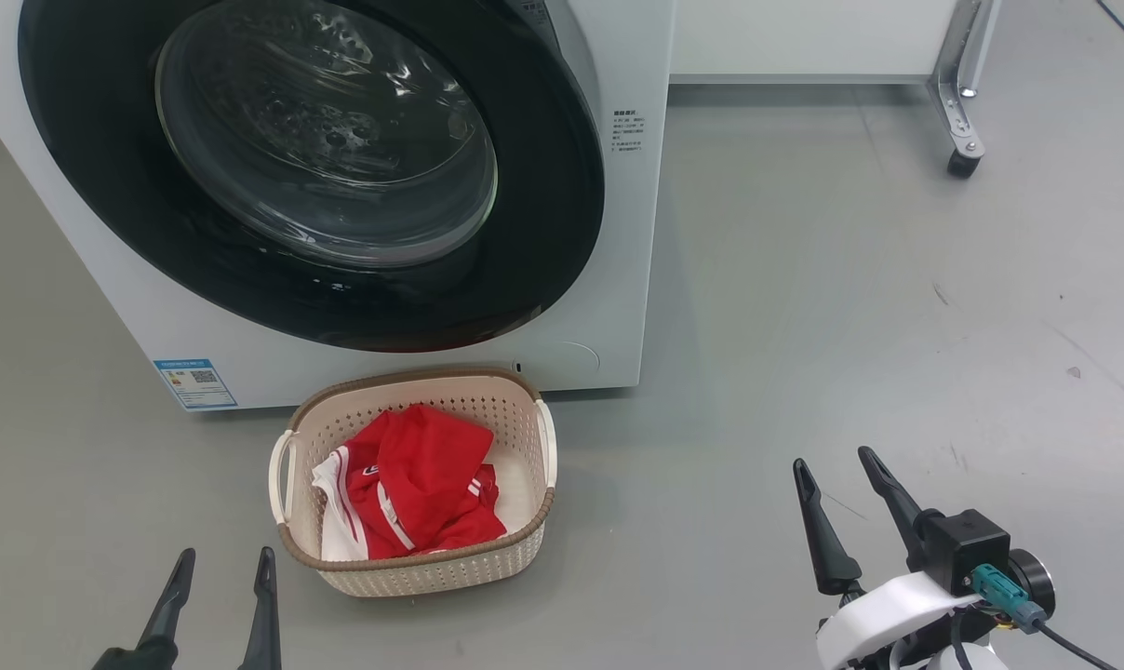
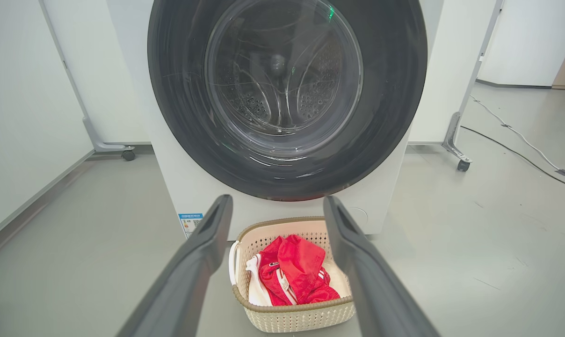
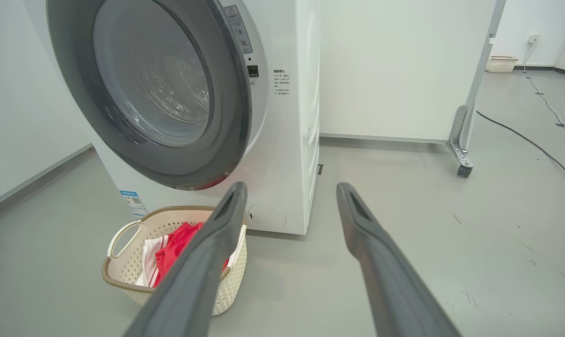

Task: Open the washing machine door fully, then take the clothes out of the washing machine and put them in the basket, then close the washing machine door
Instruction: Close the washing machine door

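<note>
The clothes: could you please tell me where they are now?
The clothes lie inside the basket, lower left of centre in the head view, just before the washing machine.

Washing machine door top off-frame

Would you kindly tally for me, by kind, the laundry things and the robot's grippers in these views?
Washing machine: 1
Washing machine door: 1
Baskets: 2 (basket by the machine, far basket by the wall)
Heap of red clothes: 1 (garments cannot be counted)
Grippers: 2 (left gripper, right gripper, both open)
Total: 7
</note>
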